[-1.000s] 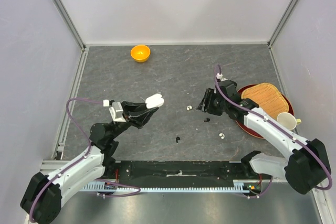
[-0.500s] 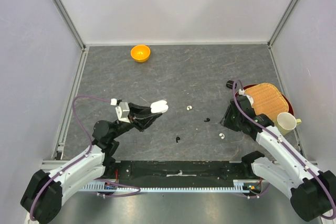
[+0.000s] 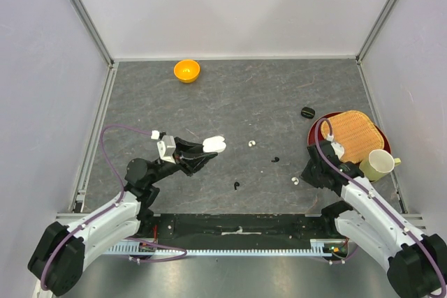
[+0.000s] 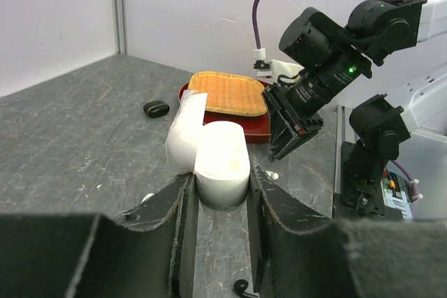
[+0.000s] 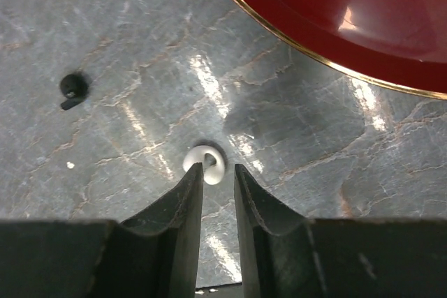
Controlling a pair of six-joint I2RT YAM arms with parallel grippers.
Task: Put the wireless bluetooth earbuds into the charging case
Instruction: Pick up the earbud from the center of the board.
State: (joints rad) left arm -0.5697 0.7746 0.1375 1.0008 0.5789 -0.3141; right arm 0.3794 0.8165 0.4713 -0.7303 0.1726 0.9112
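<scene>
Tabletop [image 3: 237,95]: grey, marbled.

Red tray [image 5: 335,12]: at the right edge, with a woven mat [image 3: 353,130] on it and a pale cup [image 3: 377,164] at its near side.

Orange bowl [image 3: 186,70]: far side, left of centre.

Left claw [image 4: 219,185]: held above the tabletop, clamped tight on a white case [image 4: 216,148] with its lid flipped up.

Black charging case [image 3: 308,112]: lies on the tabletop just beyond the tray's far-left rim, well apart from both claws.

Right claw [image 5: 218,169]: points down at the tabletop beside the tray. Its jaws are narrow with a gap showing. The first white earbud [image 5: 213,164] lies at the tips, partly hidden by one finger and not clamped.

Second white earbud [image 3: 251,144]: mid-tabletop.

One black earbud [image 3: 276,159] lies between the white pair. The other black earbud [image 3: 237,186] is nearer the bases.
</scene>
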